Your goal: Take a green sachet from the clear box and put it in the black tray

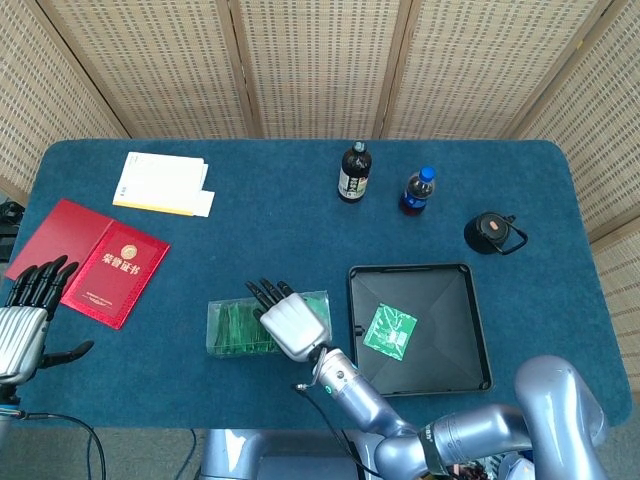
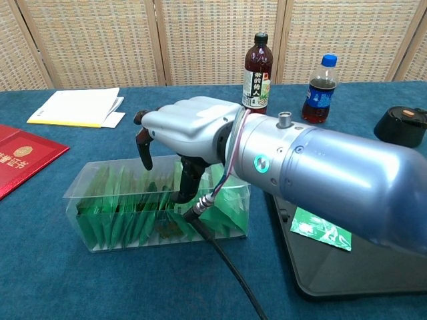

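One green sachet [image 1: 390,331] lies in the black tray [image 1: 470,375]; my right hand [image 1: 290,322], fingers parted and empty, reaches into the clear box [image 2: 93,230] for another.
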Robot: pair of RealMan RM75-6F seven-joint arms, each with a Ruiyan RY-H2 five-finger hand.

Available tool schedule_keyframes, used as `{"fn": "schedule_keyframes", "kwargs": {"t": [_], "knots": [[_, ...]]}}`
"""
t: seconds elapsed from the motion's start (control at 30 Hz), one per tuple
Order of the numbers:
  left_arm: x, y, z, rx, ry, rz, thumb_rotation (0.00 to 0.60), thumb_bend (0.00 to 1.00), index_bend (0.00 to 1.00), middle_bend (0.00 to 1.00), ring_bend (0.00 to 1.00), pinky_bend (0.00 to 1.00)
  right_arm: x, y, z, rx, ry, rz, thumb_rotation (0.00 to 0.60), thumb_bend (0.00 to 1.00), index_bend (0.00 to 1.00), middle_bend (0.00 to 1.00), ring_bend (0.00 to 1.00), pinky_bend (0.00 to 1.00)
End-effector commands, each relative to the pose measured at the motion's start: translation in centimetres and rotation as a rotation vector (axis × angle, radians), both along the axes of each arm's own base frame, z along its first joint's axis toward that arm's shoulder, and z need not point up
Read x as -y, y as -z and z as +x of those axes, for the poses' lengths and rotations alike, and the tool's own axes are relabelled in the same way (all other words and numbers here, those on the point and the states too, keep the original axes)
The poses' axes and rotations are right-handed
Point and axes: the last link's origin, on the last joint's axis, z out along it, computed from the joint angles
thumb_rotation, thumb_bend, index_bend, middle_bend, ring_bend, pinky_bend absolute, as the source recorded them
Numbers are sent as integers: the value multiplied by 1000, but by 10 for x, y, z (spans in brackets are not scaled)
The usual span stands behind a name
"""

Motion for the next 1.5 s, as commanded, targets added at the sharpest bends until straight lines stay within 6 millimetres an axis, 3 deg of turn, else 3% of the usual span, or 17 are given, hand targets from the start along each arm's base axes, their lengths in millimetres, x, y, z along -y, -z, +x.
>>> {"fn": "schedule_keyframes", "kwargs": {"t": [0.03,0.27,0.63,0.97,1.27,1.5], "knots": [[0,0,0,0,0,1,600,60,0,0,0,0,2,1,1,5,-28,-37,600,429,441,111,0,214],[0,-1,0,4,0,2,600,61,0,0,0,0,7,0,3,52,-97,-114,600,489,473,132,0,214],[1,-4,-1,16,-2,9,600,61,0,0,0,0,23,-5,10,74,-112,-171,600,498,484,134,0,214],[-2,-9,-5,37,-15,14,600,60,0,0,0,0,42,-6,29,62,-79,-203,600,502,494,86,0,129],[-6,-11,-8,57,-26,1,600,61,0,0,0,0,57,2,55,17,-96,-258,600,513,494,71,0,129],[-9,-14,-11,75,-27,-5,600,60,0,0,0,0,69,4,60,18,-89,-302,600,512,493,2,0,129]]}}
